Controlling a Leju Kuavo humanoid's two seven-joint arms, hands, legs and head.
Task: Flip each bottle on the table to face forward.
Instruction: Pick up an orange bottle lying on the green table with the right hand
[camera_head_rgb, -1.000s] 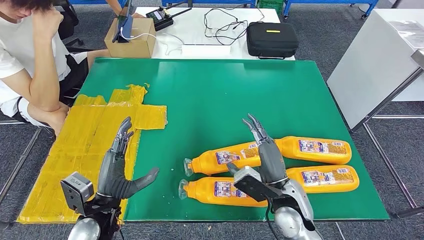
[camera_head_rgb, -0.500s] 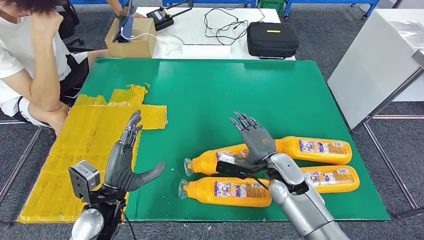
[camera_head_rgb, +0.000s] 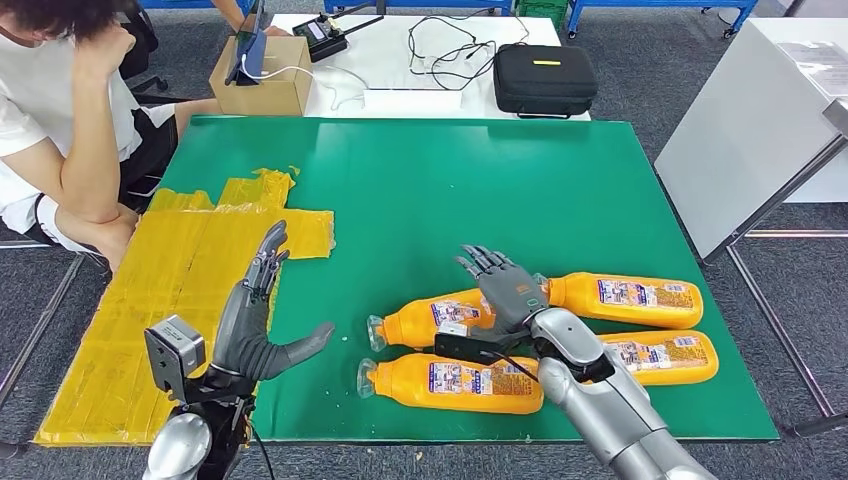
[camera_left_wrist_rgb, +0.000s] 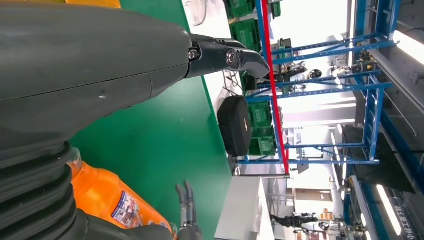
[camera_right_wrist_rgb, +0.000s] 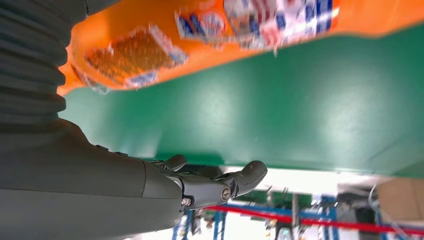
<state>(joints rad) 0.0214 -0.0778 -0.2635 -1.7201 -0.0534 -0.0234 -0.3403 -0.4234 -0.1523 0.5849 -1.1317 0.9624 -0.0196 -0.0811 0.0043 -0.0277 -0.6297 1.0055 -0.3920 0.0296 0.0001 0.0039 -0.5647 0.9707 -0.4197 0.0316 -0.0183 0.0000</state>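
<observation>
Several orange bottles lie on their sides on the green table (camera_head_rgb: 420, 190), in two rows at the near right. The far row holds a left bottle (camera_head_rgb: 425, 322) and a right bottle (camera_head_rgb: 630, 299). In the near row lie a left bottle (camera_head_rgb: 450, 382) and a right bottle (camera_head_rgb: 665, 356). My right hand (camera_head_rgb: 503, 288) is palm down over the far left bottle's base end, fingers spread, holding nothing. The right wrist view shows an orange bottle (camera_right_wrist_rgb: 210, 35) close by and the thumb (camera_right_wrist_rgb: 235, 184) free. My left hand (camera_head_rgb: 253, 322) stands open and upright near the table's front left.
A patch of yellow tape (camera_head_rgb: 180, 290) covers the table's left side. A person (camera_head_rgb: 60, 120) sits at the far left. Behind the green table, a white table holds a cardboard box (camera_head_rgb: 260, 85), cables and a black case (camera_head_rgb: 545, 78). A grey table (camera_head_rgb: 750, 130) stands to the right.
My right hand has turned from upright to palm down and sunk over the far left bottle. My left hand has shifted slightly forward and to the right.
</observation>
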